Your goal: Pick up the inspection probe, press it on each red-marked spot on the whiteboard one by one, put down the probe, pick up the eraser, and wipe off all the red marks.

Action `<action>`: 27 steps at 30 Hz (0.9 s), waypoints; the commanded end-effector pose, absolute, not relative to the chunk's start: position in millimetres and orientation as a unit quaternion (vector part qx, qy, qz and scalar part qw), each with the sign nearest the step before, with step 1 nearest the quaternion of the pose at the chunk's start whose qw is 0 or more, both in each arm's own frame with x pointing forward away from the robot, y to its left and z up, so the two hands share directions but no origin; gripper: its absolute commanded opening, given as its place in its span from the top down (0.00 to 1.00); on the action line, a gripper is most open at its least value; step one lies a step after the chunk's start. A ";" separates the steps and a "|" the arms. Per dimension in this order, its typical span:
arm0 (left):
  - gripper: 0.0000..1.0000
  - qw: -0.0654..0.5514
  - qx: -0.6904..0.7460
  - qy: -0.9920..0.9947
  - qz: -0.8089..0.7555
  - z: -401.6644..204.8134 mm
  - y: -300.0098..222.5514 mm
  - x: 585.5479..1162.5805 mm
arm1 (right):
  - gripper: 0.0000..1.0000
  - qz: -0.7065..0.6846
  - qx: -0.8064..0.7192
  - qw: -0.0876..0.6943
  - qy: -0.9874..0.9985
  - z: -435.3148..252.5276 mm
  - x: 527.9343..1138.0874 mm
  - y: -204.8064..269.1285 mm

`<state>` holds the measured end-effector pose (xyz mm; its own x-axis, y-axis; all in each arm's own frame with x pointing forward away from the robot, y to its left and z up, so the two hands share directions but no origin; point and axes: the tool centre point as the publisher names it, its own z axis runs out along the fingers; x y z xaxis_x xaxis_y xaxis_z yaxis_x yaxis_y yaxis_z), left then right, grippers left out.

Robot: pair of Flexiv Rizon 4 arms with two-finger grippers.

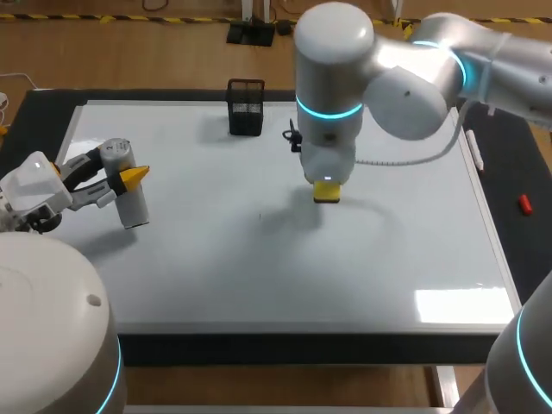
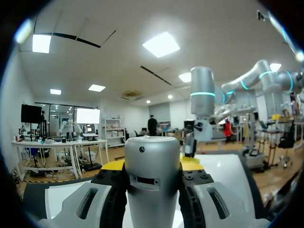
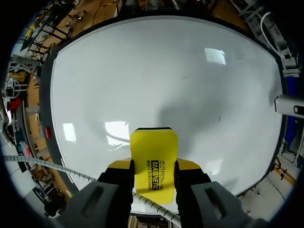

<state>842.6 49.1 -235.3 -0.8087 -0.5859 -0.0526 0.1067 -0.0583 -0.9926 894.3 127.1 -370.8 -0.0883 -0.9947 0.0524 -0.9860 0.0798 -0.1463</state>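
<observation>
Right gripper [image 3: 153, 167] pinches eraser [image 3: 153, 147] by its flanks, mid-whiteboard [image 1: 259, 276]; looks light and rigid. Left gripper [image 2: 152, 165] clamps smooth probe [image 2: 152, 190] at whiteboard's left.

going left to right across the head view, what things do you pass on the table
inspection probe → black mesh holder → eraser → small red object

Head view looked down from behind on the whole whiteboard [image 1: 259, 267]. Left wrist view faced level across it toward the right arm [image 2: 203, 114]. Right wrist view looked straight down on it, close.
</observation>
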 end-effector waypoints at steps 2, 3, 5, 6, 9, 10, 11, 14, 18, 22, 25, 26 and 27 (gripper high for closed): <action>1.00 0.247 -0.187 0.640 -0.703 -234.7 48.9 842.4 | 1.00 -0.061 -0.691 0.007 0.720 -375.8 936.5 143.0; 1.00 0.247 -0.187 0.640 -0.703 -234.7 48.9 842.4 | 1.00 -0.060 -0.693 0.004 0.718 -376.5 944.9 145.2; 1.00 0.247 -0.187 0.640 -0.703 -234.7 48.9 842.4 | 1.00 -0.054 -0.697 0.001 0.715 -378.5 958.3 147.0; 1.00 0.247 -0.187 0.640 -0.703 -234.7 48.9 842.4 | 1.00 -0.047 -0.696 -0.001 0.717 -379.4 965.0 146.9; 1.00 0.247 -0.187 0.640 -0.703 -234.7 48.9 842.4 | 1.00 -0.042 -0.699 -0.005 0.714 -381.3 982.0 147.6; 1.00 0.247 -0.187 0.640 -0.703 -234.7 48.9 842.4 | 1.00 -0.030 -0.703 -0.003 0.710 -381.5 986.6 147.8; 1.00 0.247 -0.187 0.640 -0.703 -234.7 48.9 842.4 | 1.00 -0.028 -0.703 -0.006 0.710 -382.2 991.8 147.8; 1.00 0.247 -0.187 0.640 -0.703 -234.7 48.9 842.4 | 1.00 -0.016 -0.698 -0.010 0.716 -384.5 1007.9 145.5; 1.00 0.247 -0.187 0.640 -0.703 -234.7 48.9 842.4 | 1.00 -0.006 -0.694 -0.011 0.720 -388.2 1025.5 143.6; 1.00 0.247 -0.187 0.640 -0.703 -234.7 48.9 842.4 | 1.00 0.005 -0.693 -0.009 0.721 -392.7 1037.8 144.1; 1.00 0.247 -0.187 0.640 -0.703 -234.7 48.9 842.4 | 1.00 0.010 -0.692 -0.012 0.722 -396.0 1046.4 146.2; 1.00 0.247 -0.187 0.640 -0.703 -234.7 48.9 842.4 | 1.00 0.011 -0.692 -0.013 0.721 -396.5 1048.7 147.4; 1.00 0.247 -0.187 0.640 -0.703 -234.7 48.9 842.4 | 1.00 0.011 -0.693 -0.014 0.721 -396.8 1050.4 148.4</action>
